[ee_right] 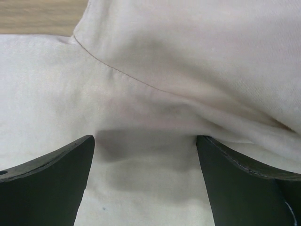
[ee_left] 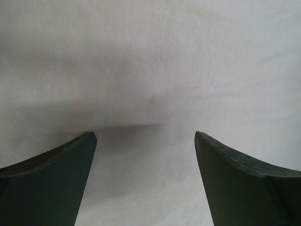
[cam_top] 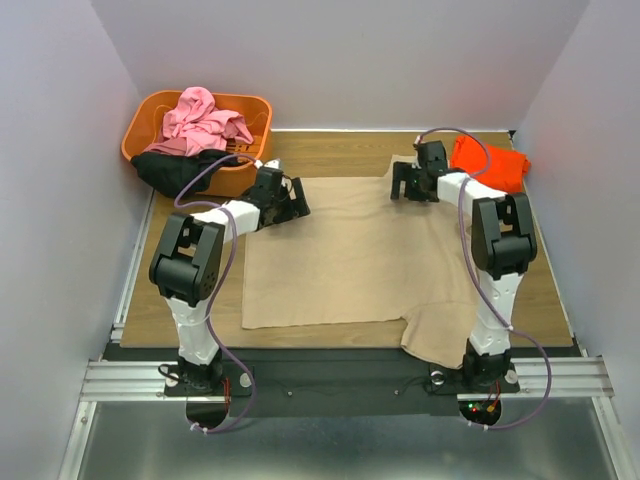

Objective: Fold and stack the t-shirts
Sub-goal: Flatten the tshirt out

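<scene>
Cloth takes up most of the overhead view: the tan t-shirt (cam_top: pixel 350 250) lies spread flat on the table (cam_top: pixel 545 290), with one sleeve reaching the near edge beside my right arm's base. My left pincer (cam_top: pixel 292 205) sits at the shirt's far left corner and my right pincer (cam_top: pixel 402 188) at its far right corner, by the other sleeve. Both are low over the fabric. Just to the right of my right pincer, behind its wrist, the orange-red t-shirt (cam_top: pixel 490 163) lies as a compact bundle on the wood. Beyond my left pincer and to its left stands the orange basket (cam_top: pixel 150 112). A pink t-shirt (cam_top: pixel 205 120) is heaped inside it and a black t-shirt (cam_top: pixel 175 170) is draped over its front wall.

From my left wrist, my two dark fingers (ee_left: pixel 47 183) stand wide apart with nothing between them. Smooth tan cloth fills everything under and ahead of them, with a soft shadow just in front of the tips. Whether the tips touch the cloth, I cannot tell.

From my right wrist, the jaws are likewise spread wide and hold nothing. Tan cloth lies between and under them. Directly ahead a raised layer of the same shirt crosses the view — its stitched seam (ee_right: pixel 122 73) runs diagonally from upper left toward the right finger. A strip of bare wood shows ahead at the far left.
</scene>
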`<state>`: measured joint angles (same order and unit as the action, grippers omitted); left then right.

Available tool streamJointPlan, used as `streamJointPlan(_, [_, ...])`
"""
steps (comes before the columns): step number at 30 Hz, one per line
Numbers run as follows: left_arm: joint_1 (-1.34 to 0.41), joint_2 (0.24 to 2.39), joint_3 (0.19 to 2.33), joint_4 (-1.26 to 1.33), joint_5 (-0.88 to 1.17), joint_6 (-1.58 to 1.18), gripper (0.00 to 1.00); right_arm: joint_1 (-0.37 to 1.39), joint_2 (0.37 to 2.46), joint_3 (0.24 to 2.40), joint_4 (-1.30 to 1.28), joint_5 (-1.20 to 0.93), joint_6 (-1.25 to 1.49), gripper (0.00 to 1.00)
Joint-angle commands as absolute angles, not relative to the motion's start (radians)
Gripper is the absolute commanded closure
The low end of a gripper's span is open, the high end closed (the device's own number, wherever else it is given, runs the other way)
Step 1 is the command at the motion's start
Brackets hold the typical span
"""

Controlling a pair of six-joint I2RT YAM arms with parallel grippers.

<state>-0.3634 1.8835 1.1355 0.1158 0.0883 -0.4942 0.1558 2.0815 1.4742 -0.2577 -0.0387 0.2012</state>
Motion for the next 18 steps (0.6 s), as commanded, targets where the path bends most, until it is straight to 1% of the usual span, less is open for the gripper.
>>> streamJointPlan(1, [-0.341,1.933,1.198,0.002,0.029,-0.437,0.02,0.189,2.169,1.522,-0.308,-0.107,0.227,0.05])
streamJointPlan(9, [-0.302,1.98,1.272,-0.031,0.031,-0.411,0.01,0.207,2.275,1.701,-0.345,-0.132,0.233,0.05])
streamJointPlan(18, [-0.302,2.049,1.466,-0.044,0.083,-0.336,0.02,0.207,2.37,1.9,-0.406,-0.104,0.227,0.04])
